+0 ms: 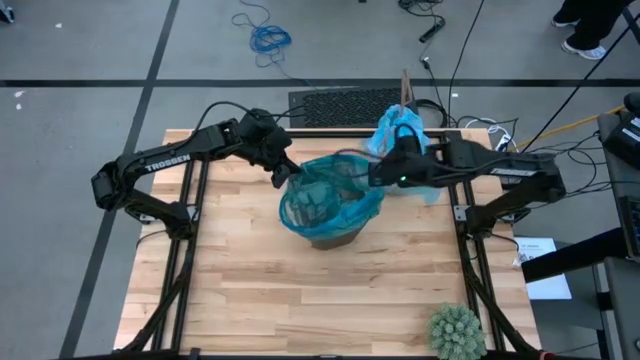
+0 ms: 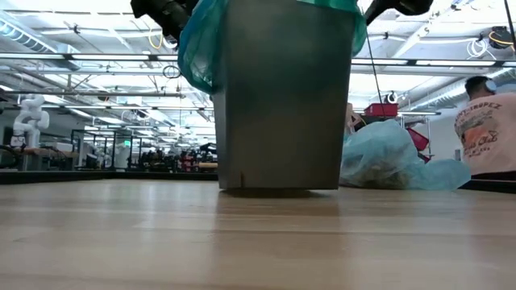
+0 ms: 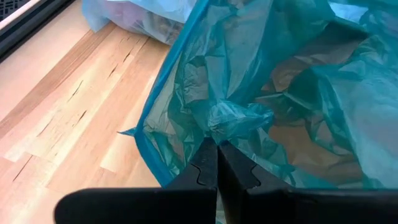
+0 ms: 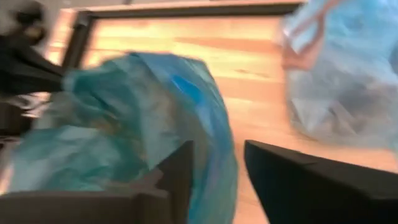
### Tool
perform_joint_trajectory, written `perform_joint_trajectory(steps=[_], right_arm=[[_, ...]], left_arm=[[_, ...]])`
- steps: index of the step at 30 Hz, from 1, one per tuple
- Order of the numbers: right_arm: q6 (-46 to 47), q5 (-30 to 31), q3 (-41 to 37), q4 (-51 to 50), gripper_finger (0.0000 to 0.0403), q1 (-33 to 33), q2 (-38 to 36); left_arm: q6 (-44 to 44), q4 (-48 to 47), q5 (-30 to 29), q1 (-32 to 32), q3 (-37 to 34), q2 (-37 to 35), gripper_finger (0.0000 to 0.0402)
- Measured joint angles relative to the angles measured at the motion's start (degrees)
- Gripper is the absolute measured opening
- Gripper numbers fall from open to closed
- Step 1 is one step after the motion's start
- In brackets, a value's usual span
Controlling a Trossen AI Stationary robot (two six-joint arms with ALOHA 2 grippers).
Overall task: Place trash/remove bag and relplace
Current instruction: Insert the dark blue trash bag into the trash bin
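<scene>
A: How does the bag look now?

B: There are two plastic bags. The pale sky-blue bag (image 1: 402, 128) is thin and crinkly, a little see-through — it lies bunched on the table (image 1: 250, 290) at the far edge, just beside the bin, and something dark shows through it. In the low view it is a soft heap (image 2: 395, 165) behind the bin on the right side.

A: And the other one?

B: The darker teal bag (image 1: 330, 195) is inside the grey bin (image 2: 282, 105). Its rim hangs over the bin's top edge, loose and wrinkled. Brown crumpled shapes show through the plastic in the left wrist view; I cannot say exactly what they are.

A: What are the grippers doing?

B: The left gripper (image 3: 216, 163) has its fingers pressed together, pinching a fold of the teal bag at the rim, on the bin's left side. The right gripper (image 4: 214, 171) is at the opposite side of the rim. Its fingers stand apart, and the teal plastic lies just before them — I cannot tell if they touch it.

A: Please count the things.

B: One bin, two bags, two arms. Also one spiky green ball (image 1: 457, 330) at the near right corner, well apart from the bin. One person in a light shirt (image 2: 488, 129) stands in the room behind.
</scene>
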Motion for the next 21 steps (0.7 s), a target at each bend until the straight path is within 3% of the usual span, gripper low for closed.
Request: perform_joint_trajectory(steps=[6,10,14,21], right_arm=[[-11.02,0.21,0.02,9.90,0.0226,-0.78,-2.87],[-28.55,-0.07,0.05,22.08,0.0263,-1.65,-2.65],[-44.02,-3.10,0.11,27.27,0.0266,-3.92,-0.08],[-49.19,-4.54,0.09,17.11,0.0223,-8.69,3.95]], left_arm=[[-0.04,0.00,0.02,0.00,0.00,0.00,0.0003],[-0.09,0.00,0.02,0.00,0.00,0.00,0.0003],[-0.28,0.00,0.02,0.00,0.00,0.00,0.0003],[-0.44,-0.27,0.02,0.00,0.00,-0.40,0.0003]])
